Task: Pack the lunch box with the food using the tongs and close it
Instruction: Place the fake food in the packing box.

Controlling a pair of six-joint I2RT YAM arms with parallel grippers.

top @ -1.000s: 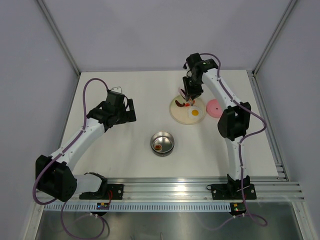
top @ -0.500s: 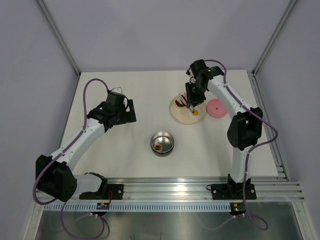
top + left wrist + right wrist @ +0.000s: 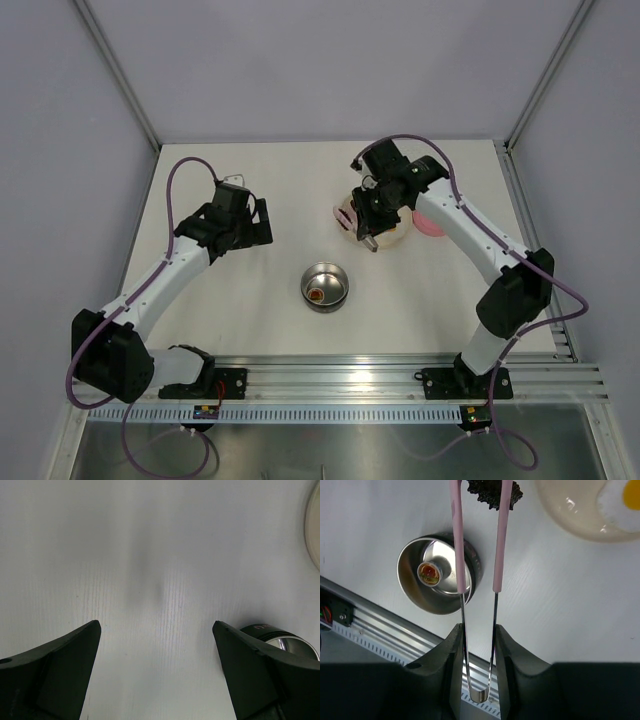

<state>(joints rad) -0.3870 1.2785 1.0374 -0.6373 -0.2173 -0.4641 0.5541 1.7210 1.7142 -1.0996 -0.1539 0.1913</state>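
Note:
My right gripper (image 3: 479, 632) is shut on the thin pink tongs (image 3: 499, 535), gripping them near their joined end. The tong tips pinch a dark red sausage-like piece of food (image 3: 492, 494) above the left rim of the cream plate. The lunch box (image 3: 415, 587) is a steel bowl holding a small round brown-red piece (image 3: 428, 573). A fried egg (image 3: 626, 497) lies on the plate (image 3: 570, 517). In the top view the right gripper (image 3: 373, 222) hangs over the plate's near-left edge, and the pink lid (image 3: 434, 224) lies right of it. My left gripper (image 3: 156, 625) is open over bare table.
The left gripper (image 3: 250, 222) hovers at the table's left, well away from the lunch box (image 3: 325, 287). An aluminium rail (image 3: 400, 385) runs along the near edge. The plate (image 3: 345, 215) is partly hidden under the right wrist.
The right arm has swung from over the plate towards the near left, carrying the dark red piece in the tongs to the plate's left rim. The left arm has not moved.

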